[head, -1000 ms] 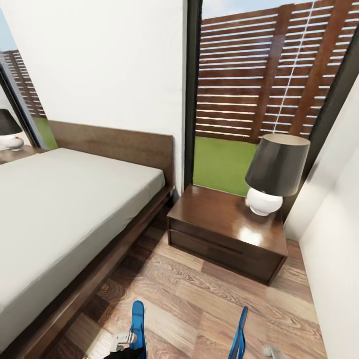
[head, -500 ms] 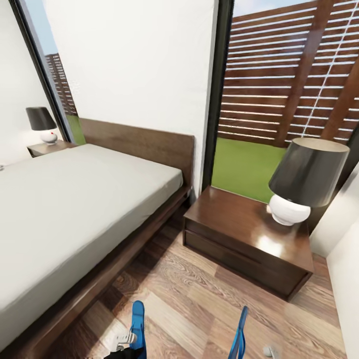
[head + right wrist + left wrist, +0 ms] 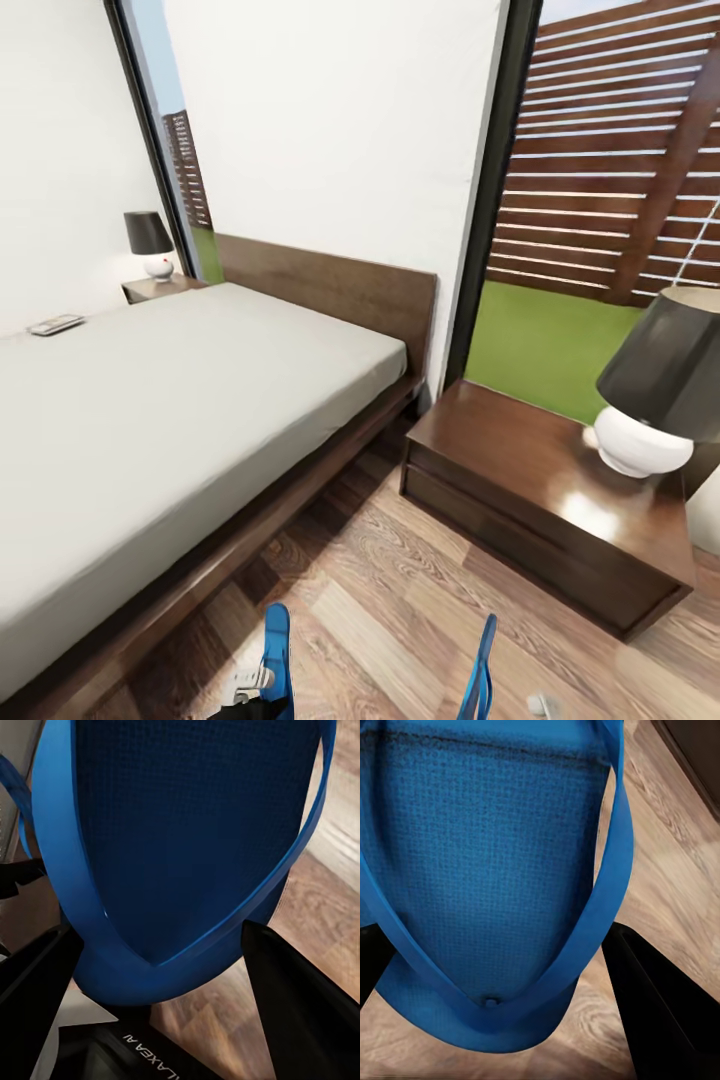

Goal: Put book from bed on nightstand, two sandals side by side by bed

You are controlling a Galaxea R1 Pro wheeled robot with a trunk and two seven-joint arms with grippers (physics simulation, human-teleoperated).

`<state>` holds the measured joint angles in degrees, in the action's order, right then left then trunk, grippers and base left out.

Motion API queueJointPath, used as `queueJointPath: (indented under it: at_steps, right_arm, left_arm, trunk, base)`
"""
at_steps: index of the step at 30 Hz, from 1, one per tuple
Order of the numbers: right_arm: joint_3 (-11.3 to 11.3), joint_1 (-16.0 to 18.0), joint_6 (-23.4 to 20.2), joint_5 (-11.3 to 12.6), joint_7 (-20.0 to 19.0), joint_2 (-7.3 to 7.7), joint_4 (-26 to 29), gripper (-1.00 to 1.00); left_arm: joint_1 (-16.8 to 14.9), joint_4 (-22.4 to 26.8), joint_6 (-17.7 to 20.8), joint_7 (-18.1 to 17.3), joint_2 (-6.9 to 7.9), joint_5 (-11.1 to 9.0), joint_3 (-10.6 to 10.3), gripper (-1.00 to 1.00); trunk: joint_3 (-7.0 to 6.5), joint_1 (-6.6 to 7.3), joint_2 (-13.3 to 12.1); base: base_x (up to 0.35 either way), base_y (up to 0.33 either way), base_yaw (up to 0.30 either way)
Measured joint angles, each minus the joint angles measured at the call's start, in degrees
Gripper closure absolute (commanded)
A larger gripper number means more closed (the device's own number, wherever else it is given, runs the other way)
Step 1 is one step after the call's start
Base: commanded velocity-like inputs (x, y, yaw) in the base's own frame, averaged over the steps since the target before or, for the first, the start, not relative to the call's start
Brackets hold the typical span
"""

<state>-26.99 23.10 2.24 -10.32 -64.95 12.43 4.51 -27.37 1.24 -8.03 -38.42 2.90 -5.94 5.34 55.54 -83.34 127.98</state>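
I hold two bright blue sandals upright over the wood floor. My left gripper (image 3: 502, 997) is shut on the left sandal (image 3: 487, 855), which stands edge-up (image 3: 276, 655) at the bottom of the head view. The right gripper (image 3: 169, 975) is shut on the right sandal (image 3: 187, 825), also low in the head view (image 3: 482, 670). The bed (image 3: 190, 400) with its pale-grey mattress lies to the left. A nightstand (image 3: 520, 470) stands ahead on the right, and a second nightstand (image 3: 155, 288) is beyond the bed. A small flat pale object (image 3: 55, 324) lies on the mattress's far side; I cannot tell whether it is the book.
A black-shaded lamp with a white base (image 3: 650, 400) stands on the near nightstand's right part. A smaller lamp (image 3: 150, 245) is on the far one. Tall black-framed windows (image 3: 600, 200) show grass and a slatted fence. Wood floor (image 3: 380, 590) runs between the bed and the nightstand.
The whole view has swung left: the bed and near nightstand shifted right in the picture, and the flat object on the mattress came into view. Both sandals stay held.
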Motion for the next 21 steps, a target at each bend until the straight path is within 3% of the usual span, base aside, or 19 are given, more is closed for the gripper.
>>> queueJointPath:
  at_steps: [6,21]
  right_arm:
    - [-0.03,0.0,-0.01,0.01,-0.01,-0.03,-0.01,1.0]
    - [-0.01,0.0,0.0,0.01,0.0,-0.04,0.0,1.0]
  left_arm:
    - [0.0,0.01,-0.02,0.0,-0.08,0.04,-0.01,1.0]
    - [0.0,0.0,-0.01,0.0,-0.09,0.03,0.02,1.0]
  trunk:
    - [0.0,0.0,0.0]
    - [0.0,0.0,0.0]
  base:
    - [0.0,-0.119,0.274]
    - [0.0,-0.006,0.273]
